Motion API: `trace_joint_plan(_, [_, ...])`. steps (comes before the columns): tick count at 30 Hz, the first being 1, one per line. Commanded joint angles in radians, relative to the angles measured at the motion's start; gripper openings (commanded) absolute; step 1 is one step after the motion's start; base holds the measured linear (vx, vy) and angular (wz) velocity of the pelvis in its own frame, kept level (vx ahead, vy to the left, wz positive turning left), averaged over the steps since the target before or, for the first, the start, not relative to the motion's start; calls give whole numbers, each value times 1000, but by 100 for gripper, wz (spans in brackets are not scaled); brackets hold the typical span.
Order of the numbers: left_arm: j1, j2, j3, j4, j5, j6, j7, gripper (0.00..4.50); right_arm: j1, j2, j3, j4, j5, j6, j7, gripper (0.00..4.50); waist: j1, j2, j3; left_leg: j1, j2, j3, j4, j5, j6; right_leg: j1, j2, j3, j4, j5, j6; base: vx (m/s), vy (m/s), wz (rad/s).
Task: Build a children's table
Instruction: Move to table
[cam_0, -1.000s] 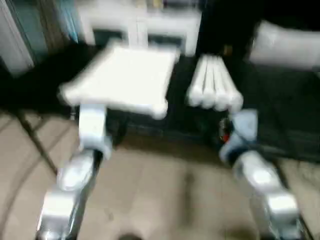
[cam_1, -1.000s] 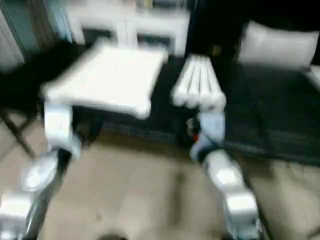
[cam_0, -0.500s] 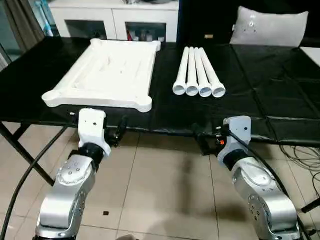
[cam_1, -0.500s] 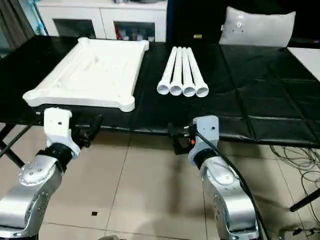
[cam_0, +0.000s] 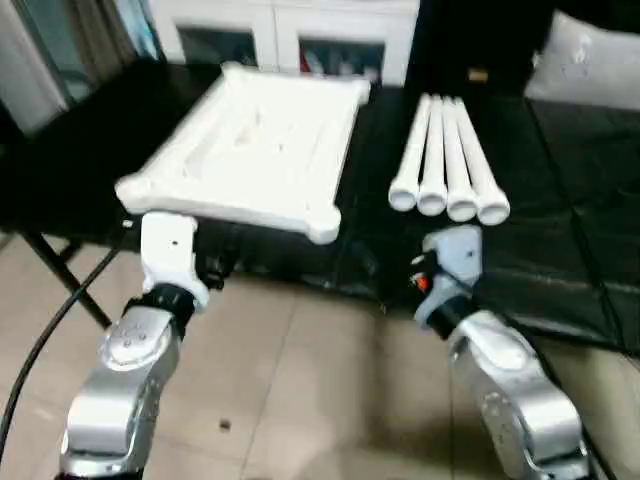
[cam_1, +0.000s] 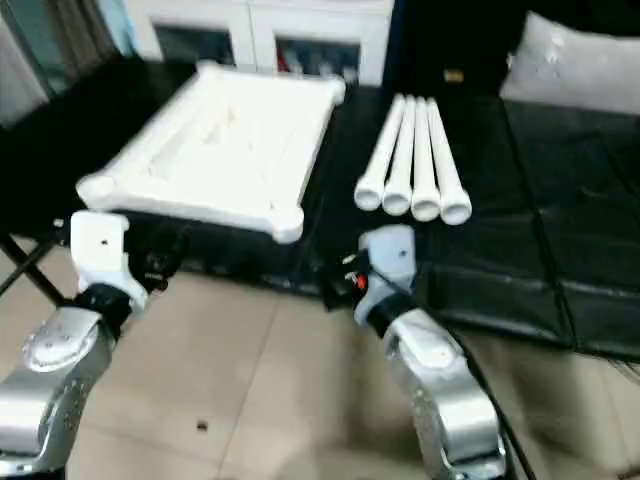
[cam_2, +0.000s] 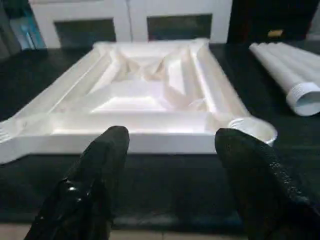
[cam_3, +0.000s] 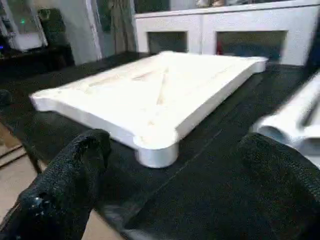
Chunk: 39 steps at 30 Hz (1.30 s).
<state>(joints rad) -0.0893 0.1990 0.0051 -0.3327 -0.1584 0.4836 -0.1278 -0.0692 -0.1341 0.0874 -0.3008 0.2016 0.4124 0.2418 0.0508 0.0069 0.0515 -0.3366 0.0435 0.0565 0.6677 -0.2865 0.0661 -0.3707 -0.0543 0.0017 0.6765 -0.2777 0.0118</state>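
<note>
The children's table lies in parts on the black work table. Its white top (cam_0: 255, 140) rests underside up, ribs and round corner sockets (cam_2: 252, 129) showing. Several white tapered legs (cam_0: 447, 160) lie side by side to its right, open ends toward me. My left gripper (cam_2: 172, 150) stands open and empty just before the top's near edge. My right gripper (cam_3: 180, 155) is open wide and empty too. It is low at the work table's front edge, facing the top's near right corner (cam_3: 156, 145) and the leg ends (cam_3: 282, 131).
The black-covered work table (cam_0: 560, 250) runs across the view, its front edge just beyond both wrists. A white cabinet (cam_0: 290, 40) stands behind it and a grey cushion (cam_0: 590, 65) lies at the back right. Tiled floor (cam_0: 320, 400) is below my forearms, with a black cable (cam_0: 50, 330) at the left.
The whole head view has shifted and tilted with the camera. The top and the legs lie as before, and both grippers stay open by the table's front edge.
</note>
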Motion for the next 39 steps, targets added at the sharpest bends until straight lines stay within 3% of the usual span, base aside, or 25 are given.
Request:
trace_joint_plan(1, [-14, 12, 5, -5, 8, 3, -5, 320, -9, 0, -15, -8, -10, -12, -14, 450, 37, -24, -34, -75, 52, -5, 48, 9, 1, 120, -168, 128, -176, -328, 9, 61, -85, -10])
trace_joint_plan(4, [-23, 9, 9, 3, 7, -3, -3, 320, -17, -9, -7, 4, -36, -15, -21, 450, 27, 10, -24, -54, 95, 3, -24, 32, -35, 116, -128, 73, -199, -459, -194, 63, -8, -6])
trace_joint_plan(5, [-26, 10, 9, 6, 8, -4, -6, 320, -21, -10, -6, 2, -36, 12, -27, 450, 14, 37, -29, -31, 122, 13, -88, -10, -48, 119, -86, 19, -197, -454, -220, 73, 69, 1])
trace_joint_plan(6, [-32, 12, 5, 11, 8, -5, -12, 320, -29, -11, -6, -1, -32, 44, -31, 450, 0, 43, -7, -35, 141, -1, -132, -127, -53, 102, -46, -2, -173, -453, -200, 110, 111, 5])
trace_joint_plan(7, [-36, 12, 0, 14, 5, -8, -20, 320, -30, -17, -5, -3, -36, 33, -27, 450, -52, 77, -41, 77, 207, -91, -182, -343, -24, 37, 3, -43, -57, -207, -164, 110, 111, 5])
trace_joint_plan(10, [-42, 6, -8, 22, 2, -10, -27, 320, -27, -28, 5, -2, -56, 27, -29, 450, -76, 70, -54, 124, 223, -127, -171, -226, 193, -23, -13, -51, 11, -41, -30, 102, 91, 3])
trace_joint_plan(12, [-46, 6, -15, 26, 2, -11, -32, 320, -26, -30, 4, -3, -59, 27, -30, 450, -80, 40, -48, 100, 194, -91, -159, -136, 280, -26, -43, -27, -19, 13, -11, 90, 9, 9])
trace_joint_plan(14, [-51, 8, -27, 30, 5, -12, -37, 320, -21, -30, 3, -8, -62, 31, -34, 450, -40, -2, -46, 0, 63, 31, -69, -134, 172, 91, -118, 67, -160, -10, -114, 86, -34, 5])
trace_joint_plan(15, [-55, 7, -29, 33, 6, -12, -37, 320, -20, -32, 3, -8, -65, 32, -34, 450, -15, -19, -60, -82, 79, 19, 27, -29, 100, 187, -202, 121, -196, -241, -179, 96, -25, -8])
trace_joint_plan(17, [-65, 3, -30, 38, 3, -14, -37, 320, -19, -30, -1, -11, -61, 43, -37, 450, -7, 6, -47, -107, 101, 14, -5, 89, 8, 168, -137, 69, -181, -189, -277, 98, -6, -7])
trace_joint_plan(19, [-73, 1, -33, 41, 0, -14, -42, 320, -21, -31, -5, -15, -57, 70, -43, 450, -13, 64, -58, -44, 137, 16, -116, 131, 19, 134, -40, -25, -155, -171, -236, 117, 30, -2])
trace_joint_plan(20, [-80, 0, -38, 43, -1, -15, -53, 320, -22, -24, -16, -14, -47, 97, -55, 450, -36, 65, -49, -4, 166, -11, -134, 64, 66, 88, -2, -41, -122, -162, -205, 133, 56, -2])
trace_joint_plan(21, [-78, -1, -40, 42, 2, -15, -56, 320, -24, -28, -17, -14, -47, 102, -55, 450, -60, 82, -64, 132, 299, -44, -167, -151, -64, -11, -19, -36, 1, -134, -83, 131, 54, -25])
trace_joint_plan(23, [-73, 0, -45, 38, 4, -15, -60, 320, -25, -37, -13, -18, -52, 98, -49, 450, -55, 68, -60, 133, 305, -19, -175, -129, -72, -39, -36, -48, 25, -51, -12, 125, 44, -39])
trace_joint_plan(25, [-72, 9, -52, 35, 12, -15, -62, 320, -29, -39, -12, -22, -55, 101, -46, 450, -43, 28, -39, 102, 230, 75, -179, -250, -38, -22, -62, -40, -48, 33, -51, 96, -3, -50])
trace_joint_plan(26, [-70, 9, -49, 31, 7, -13, -64, 320, -31, -42, -7, -23, -57, 98, -41, 450, -27, -15, -50, 16, 141, 86, -128, -243, 5, 56, -85, 1, -111, 38, -52, 70, -68, -26])
trace_joint_plan(27, [-68, 17, -42, 22, -2, -5, -73, 320, -36, -41, 3, -25, -61, 98, -36, 450, 15, -7, -70, -73, 104, 58, 34, -69, 28, 171, -229, 124, -175, -121, -216, 99, -70, -10])
trace_joint_plan(28, [-67, 21, -41, 18, -9, 0, -82, 320, -38, -40, 7, -26, -63, 99, -35, 450, 21, -7, -81, -98, 100, 49, 48, -8, 23, 192, -213, 120, -162, -71, -244, 99, -70, -10])
trace_joint_plan(29, [-68, 24, -40, 17, -13, 3, -89, 320, -40, -38, 9, -27, -65, 103, -37, 450, 17, -4, -68, -119, 99, 41, 39, 84, 3, 171, -174, 75, -152, 32, -282, 124, -31, -8])
trace_joint_plan(32, [-69, 40, -48, 13, -8, 7, -104, 320, -41, -35, 14, -31, -65, 111, -41, 450, 12, 62, -72, -79, 129, 45, -90, 227, 21, 137, -69, -38, -144, 7, -271, 123, 4, -5])
trace_joint_plan(33, [-65, 43, -50, 10, -6, 11, -104, 320, -36, -38, 17, -35, -65, 110, -45, 450, -43, 96, -67, 64, 234, -57, -142, 43, 155, 15, 4, -71, -32, -121, -152, 189, 56, 4])
trace_joint_plan(34, [-64, 43, -50, 10, -4, 11, -104, 320, -35, -39, 18, -36, -65, 109, -45, 450, -57, 90, -84, 109, 260, -89, -138, 52, 219, -14, -11, -67, 0, -111, -125, 189, 56, 4])
trace_joint_plan(35, [-62, 42, -51, 9, 0, 13, -102, 320, -32, -42, 18, -37, -65, 108, -46, 450, -54, 85, -79, 117, 274, -104, -129, 143, 341, -46, -27, -54, 35, -88, -46, 158, 19, 10])
trace_joint_plan(38, [-53, 35, -62, -3, -5, 21, -108, 320, -30, -46, 17, -33, -69, 105, -39, 450, -46, 51, -75, 86, 226, -54, -113, 227, 398, -63, -58, -21, 3, 34, 7, 88, -12, 7])
trace_joint_plan(39, [-52, 36, -64, -5, -7, 20, -113, 320, -30, -44, 16, -33, -68, 112, -38, 450, -4, -18, -67, -51, 48, 66, -16, 8, 214, 88, -118, 81, -133, 132, -89, 71, -71, 6])
